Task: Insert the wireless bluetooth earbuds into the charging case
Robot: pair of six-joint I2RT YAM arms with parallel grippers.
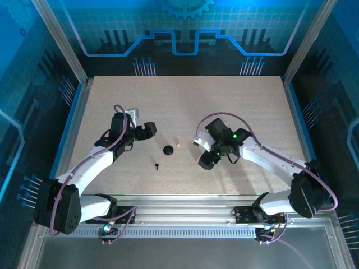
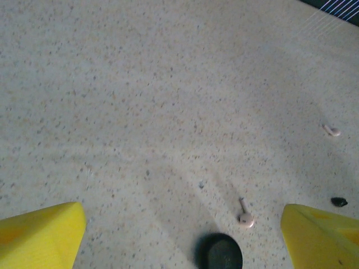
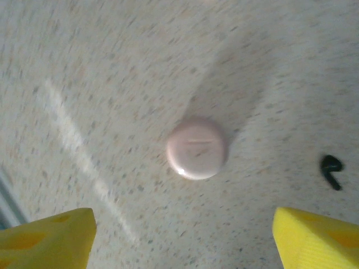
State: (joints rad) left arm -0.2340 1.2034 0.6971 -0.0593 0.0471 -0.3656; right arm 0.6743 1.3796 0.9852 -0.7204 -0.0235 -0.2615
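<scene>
- Your speckled beige surface [image 1: 185,106] carries everything. It is walled by blue panels [image 1: 112,22] printed with circuit traces and a gear outline.
- Your left claw [image 1: 148,130] stands left of centre, aimed toward the middle. In its wrist view the yellow fingers [image 2: 39,241] sit at the two bottom corners, spread wide with the black case and a pale stemmed piece between them.
- Your right claw [image 1: 205,161] stands right of centre. Its yellow fingers [image 3: 314,241] are likewise far apart and grip nothing.
- The charging case [image 1: 168,149] lies flat on the surface between the two claws, touching neither.
  - From overhead it is a round black puck.
  - The right wrist view has another round object [image 3: 197,148] centred ahead of the claw. It reads pale and glossy there, with a faint short line across its top, too blurred to read as writing.
- One black earbud [image 1: 157,166] lies near the case, toward the arm bases and slightly left, clearly apart from it.
- In the left wrist view a pale stemmed piece [image 2: 245,218] lies just beyond the case, its thin stem pointing away. You cannot tell whether it is the other earbud.
- A pale sliver [image 2: 332,130] lies farther off to the right in that view, too small to name.
- From overhead, a tiny pale speck [image 1: 178,144] lies just right of the case.
</scene>
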